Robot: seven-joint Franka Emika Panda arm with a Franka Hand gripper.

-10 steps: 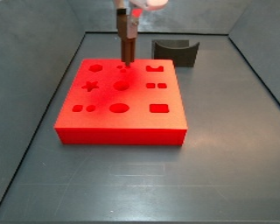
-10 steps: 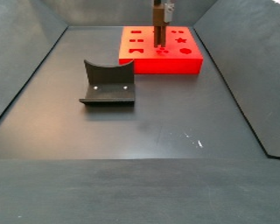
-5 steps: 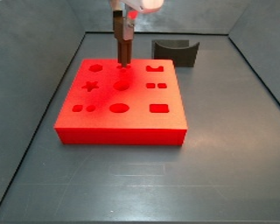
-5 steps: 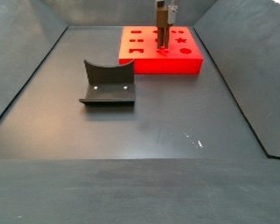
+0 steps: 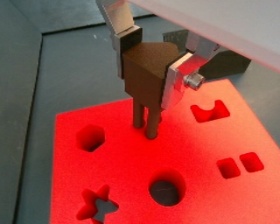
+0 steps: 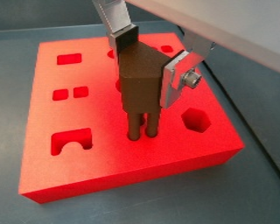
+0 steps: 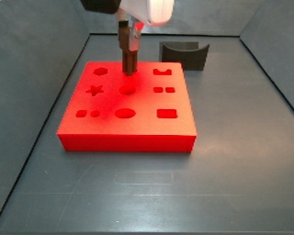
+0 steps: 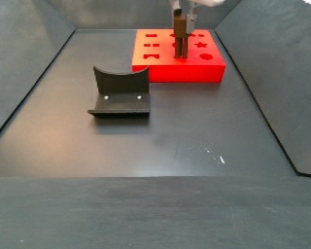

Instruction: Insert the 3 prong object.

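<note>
Prongs of the 3 prong object (image 5: 146, 87) are pointing straight down, tips touching or just entering the red block (image 5: 213, 171) top, near its far edge. The gripper (image 5: 149, 54) is hanging directly above, its silver fingers (image 6: 178, 79) clamping the piece's upper body on both sides. Long axis is standing vertical, arm reaching down from overhead. The grey curved block (image 7: 186, 53) is sitting near the far edge, apart.

I see the 3 prong object (image 5: 146, 83), a slim dark reddish-brown piece, held upright in the gripper (image 5: 153, 68). Its thin parallel prongs point down, tips meeting the red block (image 6: 108, 153) near its middle holes.
</note>
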